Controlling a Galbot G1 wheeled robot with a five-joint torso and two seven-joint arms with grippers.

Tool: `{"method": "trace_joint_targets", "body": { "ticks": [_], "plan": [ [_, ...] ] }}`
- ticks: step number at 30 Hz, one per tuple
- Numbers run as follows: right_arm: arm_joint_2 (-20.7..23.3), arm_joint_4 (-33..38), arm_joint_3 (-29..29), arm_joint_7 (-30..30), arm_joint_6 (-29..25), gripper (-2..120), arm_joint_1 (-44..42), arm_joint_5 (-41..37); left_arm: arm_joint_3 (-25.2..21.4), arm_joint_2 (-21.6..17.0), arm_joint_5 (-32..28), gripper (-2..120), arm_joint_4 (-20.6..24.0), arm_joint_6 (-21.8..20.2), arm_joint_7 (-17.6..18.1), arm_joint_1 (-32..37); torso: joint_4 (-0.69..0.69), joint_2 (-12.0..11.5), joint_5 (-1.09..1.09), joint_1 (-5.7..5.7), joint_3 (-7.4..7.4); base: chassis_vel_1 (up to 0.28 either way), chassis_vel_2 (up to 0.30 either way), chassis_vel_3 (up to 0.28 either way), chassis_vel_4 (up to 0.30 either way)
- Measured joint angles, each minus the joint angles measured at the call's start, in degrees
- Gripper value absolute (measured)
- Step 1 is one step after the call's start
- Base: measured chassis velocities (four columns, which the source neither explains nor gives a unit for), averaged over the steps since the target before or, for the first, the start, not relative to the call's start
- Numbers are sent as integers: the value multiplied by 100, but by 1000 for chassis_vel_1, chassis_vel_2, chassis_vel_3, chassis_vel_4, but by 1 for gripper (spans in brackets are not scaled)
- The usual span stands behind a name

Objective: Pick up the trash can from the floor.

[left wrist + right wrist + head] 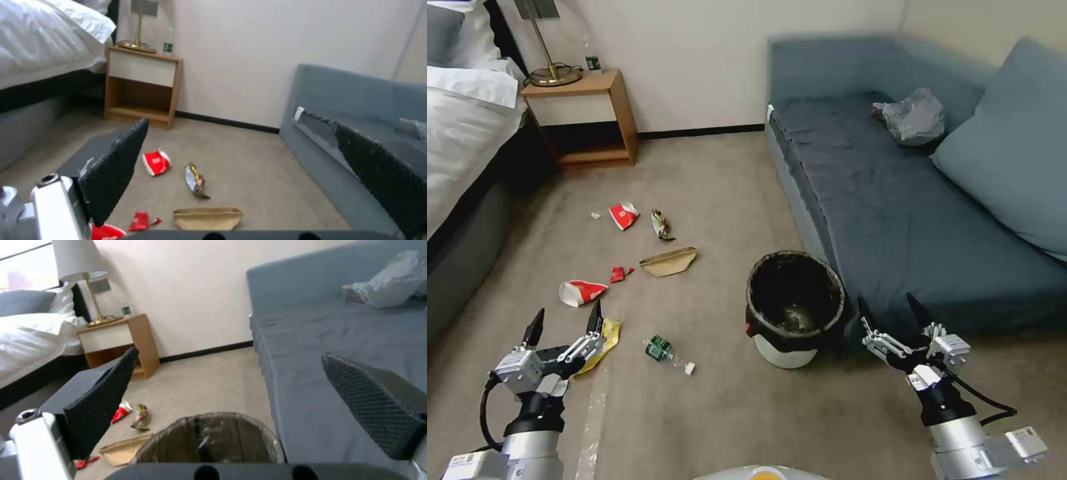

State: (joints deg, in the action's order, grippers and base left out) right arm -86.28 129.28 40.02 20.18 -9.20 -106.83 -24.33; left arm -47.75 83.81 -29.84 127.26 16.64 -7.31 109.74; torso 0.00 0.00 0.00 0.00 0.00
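Note:
The trash can point(794, 308), a small round white bin with a black liner over its rim, stands upright on the tan carpet floor point(720, 413) against the sofa's front. The right wrist view catches its rim point(213, 436) just below the fingers. My right gripper point(892, 311) hangs open beside the can, slightly nearer to me and on the sofa side. My left gripper point(565, 321) is open over the litter at the left, well apart from the can.
A blue sofa point(907, 200) with a grey plastic bag point(914, 117) fills the right. Litter lies on the carpet: red cups point(624, 215), a brown paper bag point(668, 261), a green bottle point(662, 349). A bed point(460, 133) and a wooden nightstand point(587, 113) stand at the left.

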Motion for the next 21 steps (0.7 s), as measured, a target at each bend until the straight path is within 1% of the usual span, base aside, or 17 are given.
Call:
{"method": "trace_joint_targets", "body": {
  "ticks": [5,12,15,16,18,19,20,21],
  "plan": [
    [-37,88,-22,112,-3,100,-18,-83,-6,-46,-54,100,1,1,5,-12,-1,0,0,0,0,-102,84,85,-103],
    [-50,123,-17,146,-3,100,-58,-80,-12,-73,-125,100,1,2,13,-31,-1,0,0,0,0,-5,13,15,-7],
    [-54,147,-8,149,-5,100,-66,-76,-12,-100,-192,100,35,-66,36,-36,0,0,-1,0,-1,0,0,0,0],
    [-56,162,-2,150,-6,100,-70,-76,-5,-130,-245,100,88,-142,59,-36,0,0,-1,0,-1,0,0,0,0],
    [-54,204,23,150,-14,100,-78,-87,37,-305,-418,100,285,-451,154,-69,0,0,1,0,0,0,0,0,0],
    [-54,204,23,150,-14,100,-78,-87,37,-305,-418,100,285,-451,154,-69,0,0,1,0,0,0,0,0,0],
    [-43,225,44,147,-19,100,-78,-107,54,-417,-541,100,379,-652,212,-138,0,0,0,0,0,0,0,0,0],
    [-14,235,57,132,-19,100,-69,-135,57,-535,-703,100,495,-863,247,-209,-2,0,-1,0,0,0,0,0,0]
  ]
}}
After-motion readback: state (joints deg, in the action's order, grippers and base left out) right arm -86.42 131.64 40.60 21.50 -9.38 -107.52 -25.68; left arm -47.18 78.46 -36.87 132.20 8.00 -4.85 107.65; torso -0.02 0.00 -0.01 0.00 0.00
